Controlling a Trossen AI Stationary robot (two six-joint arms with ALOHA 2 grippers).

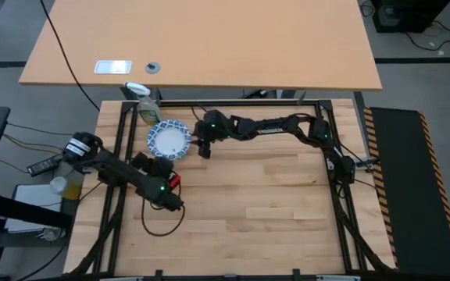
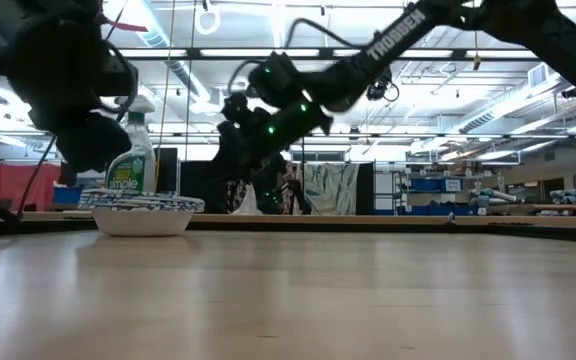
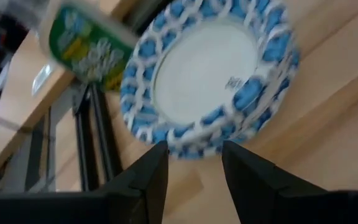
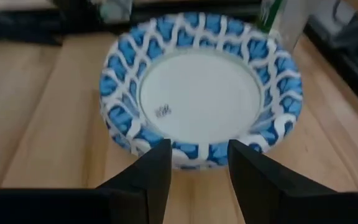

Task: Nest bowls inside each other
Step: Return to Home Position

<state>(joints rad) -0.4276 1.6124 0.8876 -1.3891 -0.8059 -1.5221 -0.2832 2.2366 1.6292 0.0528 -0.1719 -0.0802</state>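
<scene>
A green spray bottle [image 1: 143, 101] is standing in the upper left of the high view. Just below and to its right, the left gripper [image 1: 156, 164] is hovering with its fingers apart and empty. The nested bowls [image 1: 168, 140] are sitting just above it. To their right, the right gripper [image 1: 201, 148] is hanging with its fingers apart, holding nothing.

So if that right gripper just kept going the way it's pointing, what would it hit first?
Most likely the stack of bowls. The right gripper has its open fingers aimed at the stack's near rim, with nothing in between. The depth of that gap is unclear. A spray bottle stands beyond.
</scene>
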